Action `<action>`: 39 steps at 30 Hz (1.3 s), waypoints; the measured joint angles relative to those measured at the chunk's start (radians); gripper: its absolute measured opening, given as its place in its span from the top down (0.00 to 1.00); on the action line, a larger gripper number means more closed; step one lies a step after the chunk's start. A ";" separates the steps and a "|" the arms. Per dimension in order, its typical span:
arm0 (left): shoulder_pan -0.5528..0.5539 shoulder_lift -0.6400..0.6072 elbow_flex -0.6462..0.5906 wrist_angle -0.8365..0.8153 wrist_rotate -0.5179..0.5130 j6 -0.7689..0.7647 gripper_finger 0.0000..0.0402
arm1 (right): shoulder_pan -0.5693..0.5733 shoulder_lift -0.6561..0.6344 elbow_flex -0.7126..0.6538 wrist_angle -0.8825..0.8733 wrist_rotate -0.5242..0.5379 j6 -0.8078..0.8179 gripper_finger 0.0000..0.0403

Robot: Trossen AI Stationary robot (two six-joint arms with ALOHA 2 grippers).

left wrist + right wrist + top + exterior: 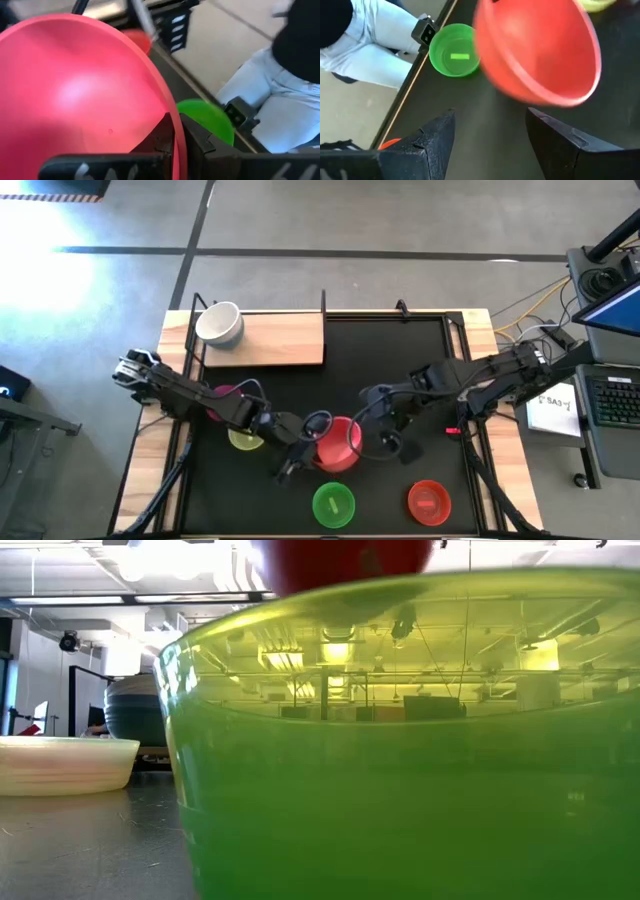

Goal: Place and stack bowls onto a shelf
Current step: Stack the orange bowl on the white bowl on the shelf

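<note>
A red bowl [338, 443] hangs over the middle of the table, tilted, in my left gripper [312, 442], which is shut on it. It also shows at the top of the low view [340, 560] and in the right wrist view [540, 50]. My right gripper [390, 438] is open just to the bowl's right, its fingers [490, 117] apart and touching nothing. The wooden shelf [270, 345] stands at the far left with a white bowl [220, 323] on it. A green bowl [333, 503] and a second red bowl [428, 500] rest on the table near its front edge. My left gripper [175, 122] pinches the red bowl's rim [172, 145], one finger inside the bowl and one outside. It comes from the table's left. The bowl is lifted clear of the table and tilted.
A yellow bowl [245, 440] and a magenta bowl [225, 395] sit on the table under my left arm. The green bowl [420, 760] fills the low view. A person in jeans [280, 100] stands at the table's near edge. Cables and a laptop lie beyond the right side.
</note>
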 joint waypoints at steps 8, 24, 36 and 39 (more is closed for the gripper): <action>0.009 -0.139 0.000 -0.323 -0.306 -0.165 1.00 | -0.091 -0.010 0.044 -0.167 0.029 0.079 0.43; 0.238 -0.474 0.001 -0.840 -0.953 -0.511 1.00 | -0.334 -0.124 0.036 -0.223 0.028 0.015 0.43; 0.697 -0.479 -0.097 -0.855 -0.887 -0.436 1.00 | -0.426 -0.251 -0.028 -0.215 0.054 0.045 0.43; 0.751 -0.479 -0.143 -0.800 -0.823 -0.410 1.00 | -0.427 -0.271 -0.050 -0.201 0.055 0.058 0.43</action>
